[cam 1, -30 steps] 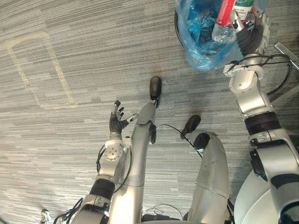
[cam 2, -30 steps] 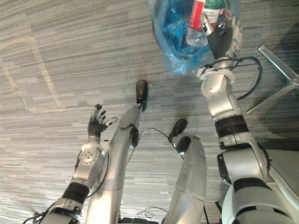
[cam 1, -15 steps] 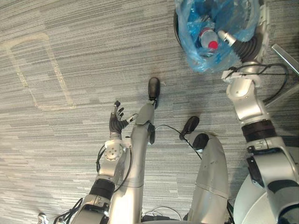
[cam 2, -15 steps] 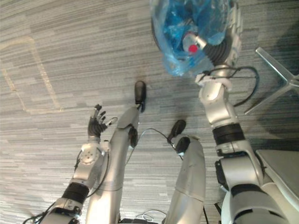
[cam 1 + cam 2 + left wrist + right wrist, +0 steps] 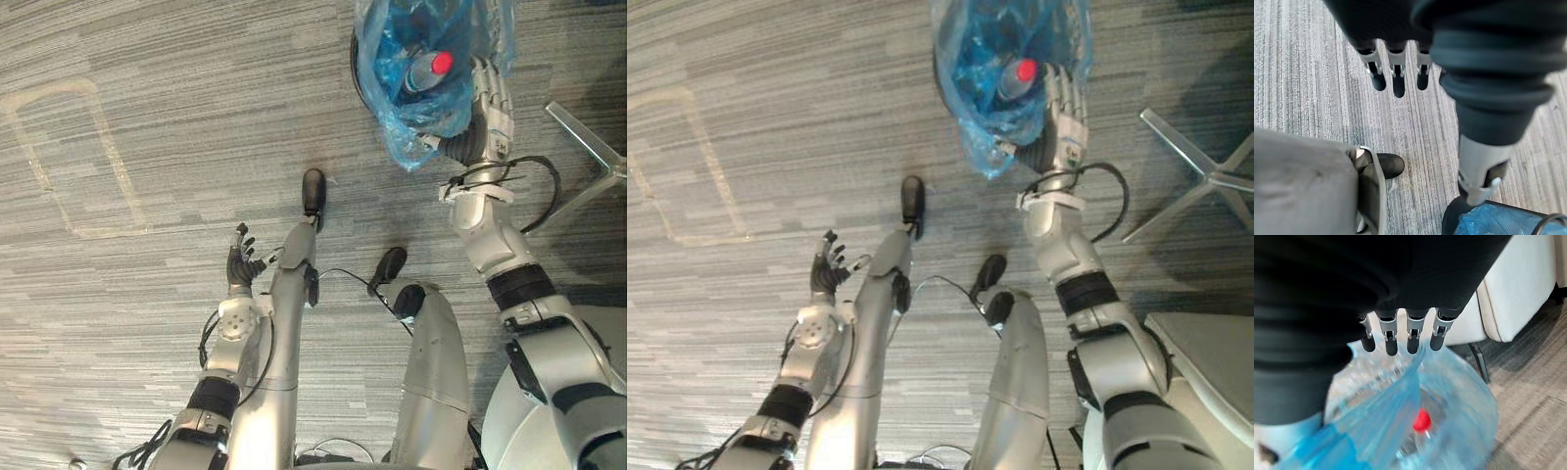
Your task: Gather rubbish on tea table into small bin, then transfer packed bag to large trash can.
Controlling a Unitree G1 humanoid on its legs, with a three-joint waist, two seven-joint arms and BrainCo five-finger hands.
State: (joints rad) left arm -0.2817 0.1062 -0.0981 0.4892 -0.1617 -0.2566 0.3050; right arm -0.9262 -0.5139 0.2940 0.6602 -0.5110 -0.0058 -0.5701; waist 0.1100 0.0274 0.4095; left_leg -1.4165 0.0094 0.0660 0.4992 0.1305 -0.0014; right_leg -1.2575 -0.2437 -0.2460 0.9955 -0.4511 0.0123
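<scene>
I see my right hand [image 5: 487, 108] lying along the outer side of the blue bag [image 5: 402, 122], fingers straight and gripping nothing. The bottle [image 5: 423, 70] lies inside the bag, red cap up, just beside those fingers. The bag lines the bin [image 5: 356, 73]. My left hand [image 5: 240, 264] hangs slack-fingered over the floor, well apart.
</scene>
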